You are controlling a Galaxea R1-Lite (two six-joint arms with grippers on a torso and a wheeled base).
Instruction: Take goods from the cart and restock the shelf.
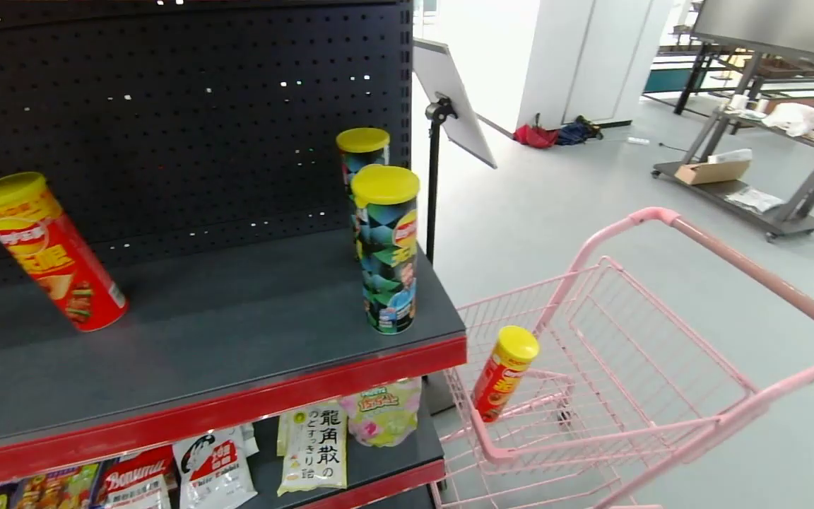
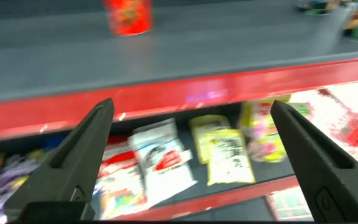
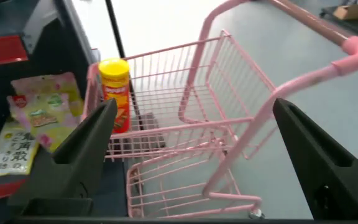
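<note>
A red chip can (image 1: pixel 504 373) with a yellow lid stands leaning in the front corner of the pink cart (image 1: pixel 661 339); it is also in the right wrist view as the red chip can (image 3: pixel 115 93) inside the cart (image 3: pixel 229 124). On the dark shelf (image 1: pixel 202 332) stand a tilted red can (image 1: pixel 45 251) at the left and two dark patterned cans (image 1: pixel 385 247) at the right end. My right gripper (image 3: pixel 191 162) is open in front of the cart. My left gripper (image 2: pixel 191 162) is open in front of the shelf's red edge (image 2: pixel 185 93).
Snack bags (image 1: pixel 311 445) lie on the lower shelf under the red edge. A stand with a white board (image 1: pixel 453 99) rises just behind the shelf end. Metal racks (image 1: pixel 753 177) stand far right across open grey floor.
</note>
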